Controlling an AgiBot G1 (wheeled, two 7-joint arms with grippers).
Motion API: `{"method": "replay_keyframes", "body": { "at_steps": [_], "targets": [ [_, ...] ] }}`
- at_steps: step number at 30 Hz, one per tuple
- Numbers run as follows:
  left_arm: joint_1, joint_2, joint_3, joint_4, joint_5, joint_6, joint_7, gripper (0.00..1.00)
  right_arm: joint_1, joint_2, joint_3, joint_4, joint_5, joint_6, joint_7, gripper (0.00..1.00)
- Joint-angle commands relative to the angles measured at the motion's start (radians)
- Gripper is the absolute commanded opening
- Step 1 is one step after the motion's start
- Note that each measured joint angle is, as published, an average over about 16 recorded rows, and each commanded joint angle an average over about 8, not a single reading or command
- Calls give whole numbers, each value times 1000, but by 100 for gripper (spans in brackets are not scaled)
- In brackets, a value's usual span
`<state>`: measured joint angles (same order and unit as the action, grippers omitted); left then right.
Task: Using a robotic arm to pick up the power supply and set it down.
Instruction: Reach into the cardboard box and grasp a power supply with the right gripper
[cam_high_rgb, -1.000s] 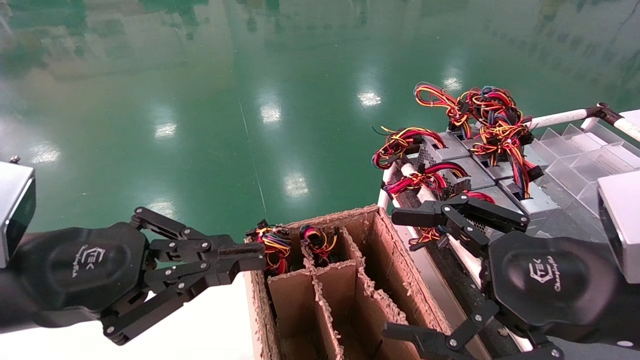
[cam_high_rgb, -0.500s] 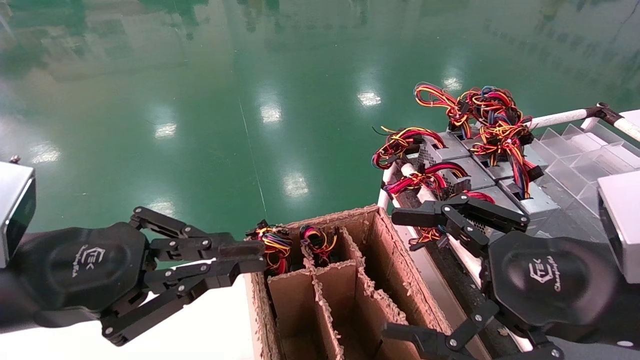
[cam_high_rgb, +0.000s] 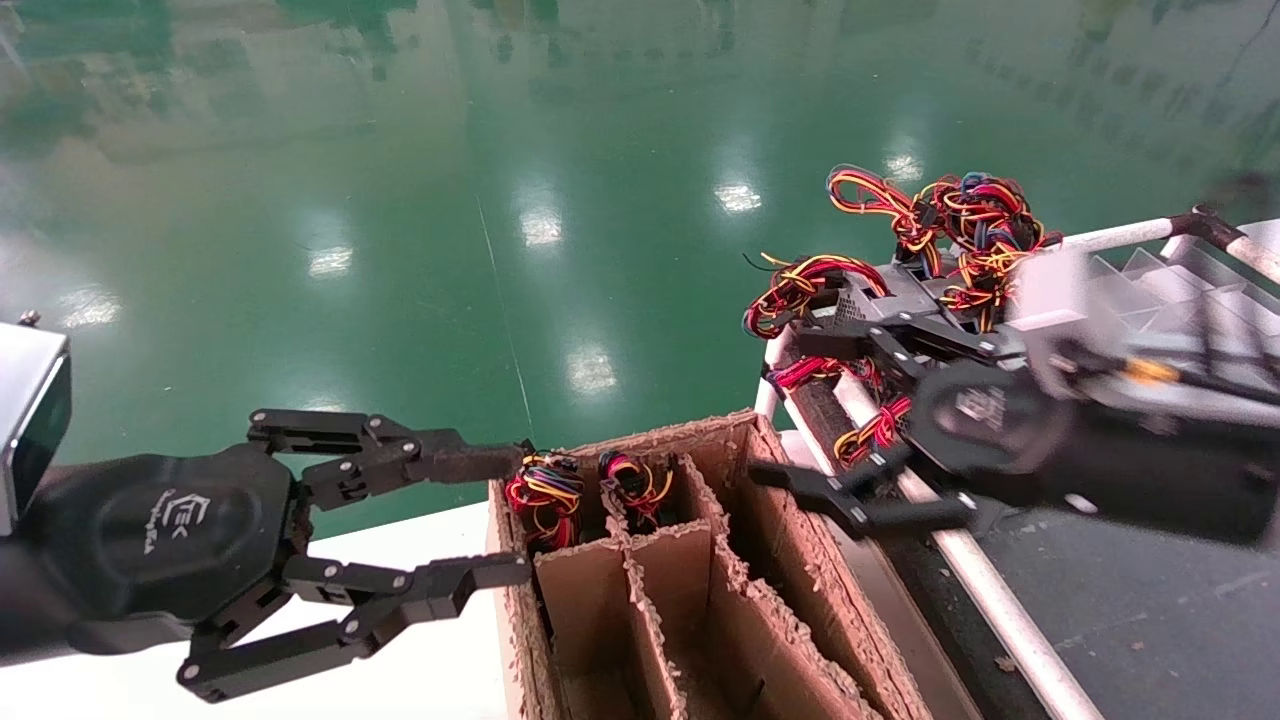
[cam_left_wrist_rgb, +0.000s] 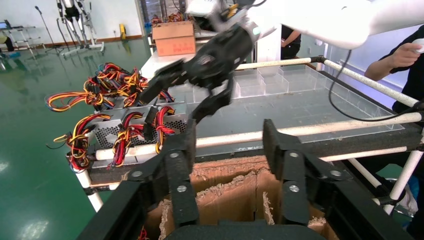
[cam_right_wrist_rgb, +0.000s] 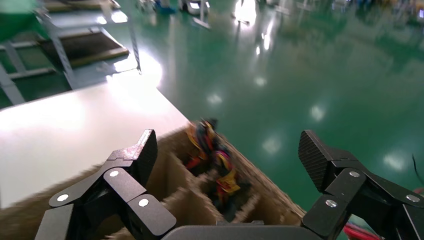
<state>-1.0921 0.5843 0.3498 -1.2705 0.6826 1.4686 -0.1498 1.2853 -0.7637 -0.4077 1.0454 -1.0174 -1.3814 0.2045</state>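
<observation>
Several silver-grey power supplies (cam_high_rgb: 905, 292) with red, yellow and black wire loops (cam_high_rgb: 960, 215) lie on the rack at the right; the left wrist view shows them too (cam_left_wrist_rgb: 107, 131). My right gripper (cam_high_rgb: 785, 410) hovers open at the rack's far left corner, just in front of the units, holding nothing. It also appears in the left wrist view (cam_left_wrist_rgb: 172, 102). My left gripper (cam_high_rgb: 520, 512) stands open and empty against the left wall of the cardboard box (cam_high_rgb: 760, 600). Two wire bundles (cam_high_rgb: 545, 488) stick out of the box's far compartments, also visible from the right wrist (cam_right_wrist_rgb: 212, 150).
The cardboard box has ragged dividers (cam_high_rgb: 640, 600) forming several deep cells. A white table (cam_high_rgb: 430, 650) lies under the left arm. The rack has white tube rails (cam_high_rgb: 1120, 236) and clear plastic bins (cam_high_rgb: 1150, 280). A person (cam_left_wrist_rgb: 410, 55) stands beyond the rack. Green floor lies behind.
The left gripper has opened from nearly shut. The right arm has swung away from the near right, forward and down to the power supplies, still open.
</observation>
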Motion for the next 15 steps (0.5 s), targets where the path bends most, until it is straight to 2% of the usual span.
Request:
{"method": "replay_keyframes", "body": {
  "at_steps": [1, 9, 10, 11, 15],
  "targets": [
    [0, 0, 0, 0, 0, 0, 0, 100, 48, -34, -28, -47, -52, 12, 9, 100],
    [0, 0, 0, 0, 0, 0, 0, 100, 197, -229, -147, -313, -208, -9, -21, 100],
    [0, 0, 0, 0, 0, 0, 0, 100, 208, -250, -155, -344, -219, -9, -34, 96],
    [0, 0, 0, 0, 0, 0, 0, 100, 218, -271, -163, -375, -230, -8, -48, 88],
    [0, 0, 0, 0, 0, 0, 0, 100, 255, -343, -184, -492, -258, -3, -104, 38]
  ]
}}
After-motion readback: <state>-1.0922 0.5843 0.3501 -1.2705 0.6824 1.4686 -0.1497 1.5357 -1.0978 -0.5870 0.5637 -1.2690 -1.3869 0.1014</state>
